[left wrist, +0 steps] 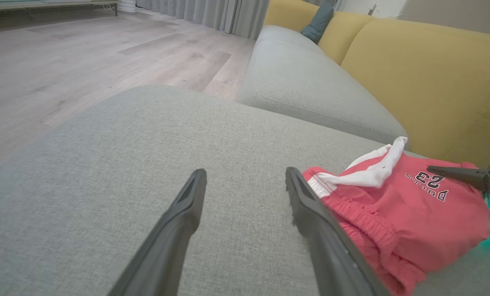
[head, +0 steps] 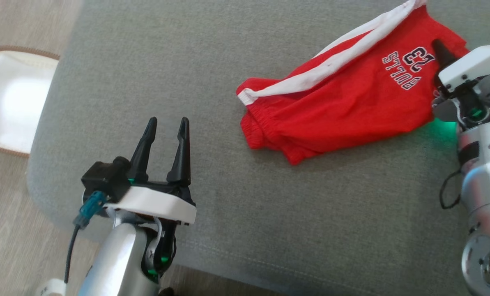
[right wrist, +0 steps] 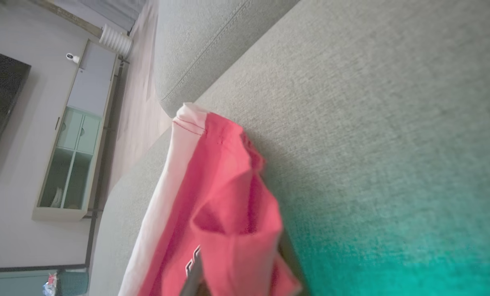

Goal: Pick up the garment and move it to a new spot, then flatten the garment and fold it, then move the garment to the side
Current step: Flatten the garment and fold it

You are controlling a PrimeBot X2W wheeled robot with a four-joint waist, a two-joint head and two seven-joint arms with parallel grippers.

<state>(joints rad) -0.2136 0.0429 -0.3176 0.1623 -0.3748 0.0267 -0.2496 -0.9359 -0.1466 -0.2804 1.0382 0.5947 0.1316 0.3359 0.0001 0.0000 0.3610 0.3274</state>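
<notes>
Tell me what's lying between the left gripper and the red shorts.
Nothing but bare grey cushion. The head view shows that stretch between the open left gripper and the red shorts with no other object on it.

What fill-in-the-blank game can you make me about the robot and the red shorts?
1. The shorts have a ____ stripe along one side.
2. The number printed on them is ____.
3. On the left gripper, the jaws stand ____.
4. The right gripper has its jaws shut on the ____.
Missing words: white; 23; open; shorts.
</notes>
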